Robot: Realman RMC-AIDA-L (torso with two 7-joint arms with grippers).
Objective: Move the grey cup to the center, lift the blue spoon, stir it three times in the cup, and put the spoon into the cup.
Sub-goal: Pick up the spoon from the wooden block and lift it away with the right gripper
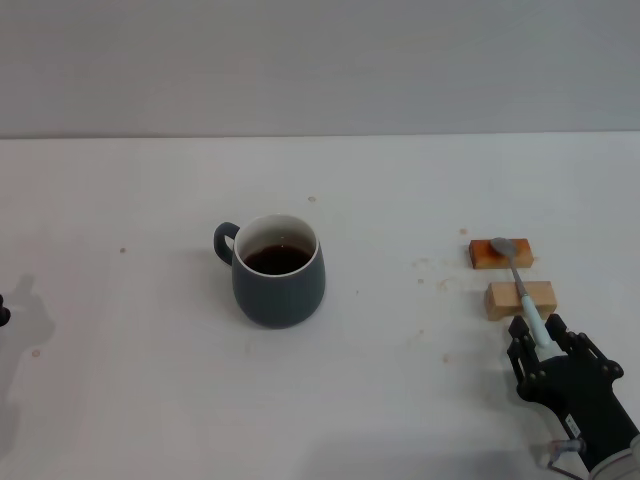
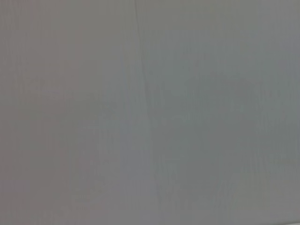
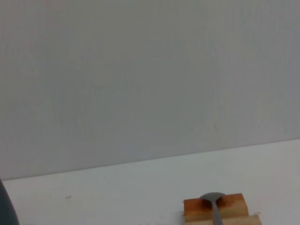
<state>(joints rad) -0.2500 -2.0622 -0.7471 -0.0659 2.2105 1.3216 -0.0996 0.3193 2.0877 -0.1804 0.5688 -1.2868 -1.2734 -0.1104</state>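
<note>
The grey cup (image 1: 279, 272) stands near the middle of the white table (image 1: 150, 400), handle to the far left, with dark liquid inside. The blue spoon (image 1: 522, 283) lies across two wooden blocks on the right, its metal bowl on the far block and its pale blue handle pointing toward me. My right gripper (image 1: 541, 336) is at the handle's near end, with a finger on each side of it, open. In the right wrist view the spoon's bowl (image 3: 213, 198) rests on the far block (image 3: 229, 207). Only a dark sliver of my left gripper (image 1: 3, 311) shows at the left edge.
The far wooden block (image 1: 485, 253) is orange-stained and the near block (image 1: 520, 300) is pale. Small crumbs and stains dot the table around the blocks. A grey wall runs behind the table. The left wrist view shows only a blank grey surface.
</note>
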